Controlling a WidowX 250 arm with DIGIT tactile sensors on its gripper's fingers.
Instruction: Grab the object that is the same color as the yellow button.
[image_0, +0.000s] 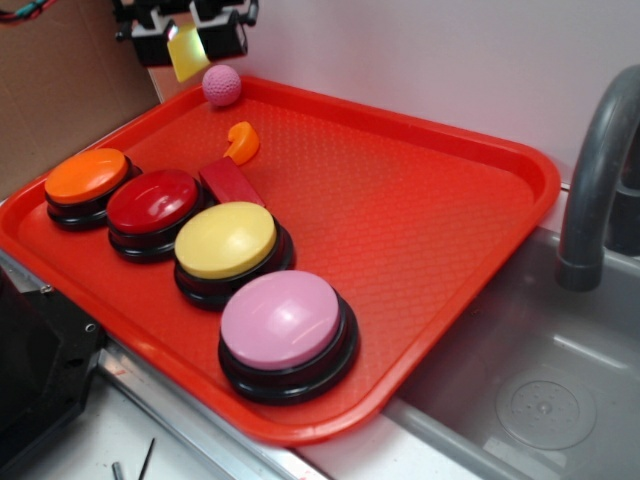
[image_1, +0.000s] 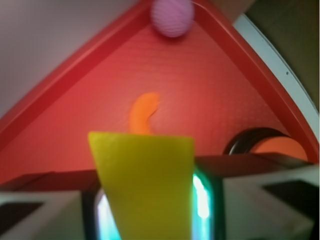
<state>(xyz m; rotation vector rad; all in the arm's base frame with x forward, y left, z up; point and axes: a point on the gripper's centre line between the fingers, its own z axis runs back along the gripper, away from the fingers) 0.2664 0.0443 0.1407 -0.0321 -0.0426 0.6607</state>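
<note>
Gripper (image_0: 190, 42) first: we have it raised above the far left corner of the red tray (image_0: 470, 150), its jaws closed on the yellow wedge block (image_0: 187, 55), which hangs clear of the tray surface with its wide end down. In the wrist view the wedge fills the lower middle of the frame, pinched between the two pads, and nothing else touches it. Just beside the gripper, at the tray's back edge, sits the pink ball (image_0: 222, 85), and a little nearer lies the orange curved piece (image_0: 241, 142), both untouched. Further out, a dark red block (image_0: 230, 183) rests next to the row of domed buttons: orange button (image_0: 86, 175), red button (image_0: 153, 200), yellow button (image_0: 226, 240) and pink button (image_0: 281, 319), running toward the near edge. The wedge matches the yellow button in colour, so we judge the right thing is in hand and the grab is essentially made. What remains, as we see it, is only to keep the squeeze steady; the smooth wedge faces could let it slide if the hold loosens. A grey faucet (image_0: 598, 180) and sink (image_0: 520, 380) lie off to the side, well apart.
</note>
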